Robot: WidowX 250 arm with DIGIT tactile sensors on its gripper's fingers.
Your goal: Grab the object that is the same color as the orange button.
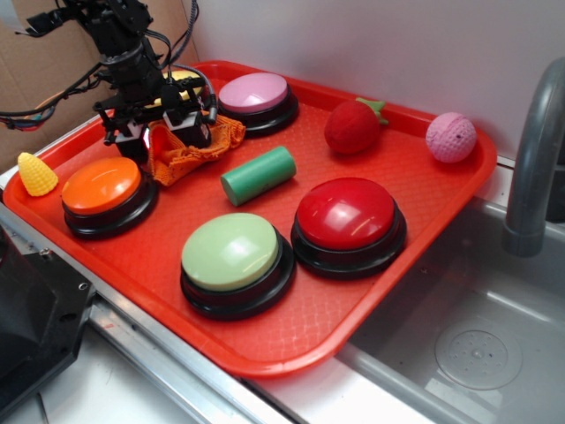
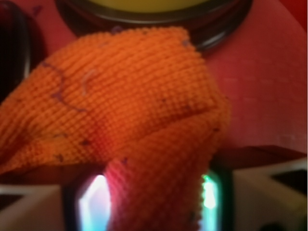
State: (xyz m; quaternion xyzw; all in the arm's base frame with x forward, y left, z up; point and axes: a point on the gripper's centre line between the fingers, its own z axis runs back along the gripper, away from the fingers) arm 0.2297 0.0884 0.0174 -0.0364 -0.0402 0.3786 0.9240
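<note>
My claw (image 1: 168, 124) is clamped on the orange cloth pouch (image 2: 125, 120). It sits on the red tray (image 1: 397, 230), just beside my orange button (image 1: 101, 185).

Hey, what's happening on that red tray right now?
The gripper is down at the back left of the tray, closed on the orange cloth. The wrist view shows the cloth pinched between the fingers. The orange button sits just in front of it. The other buttons, the green cylinder and the soft toys lie untouched around them.
</note>
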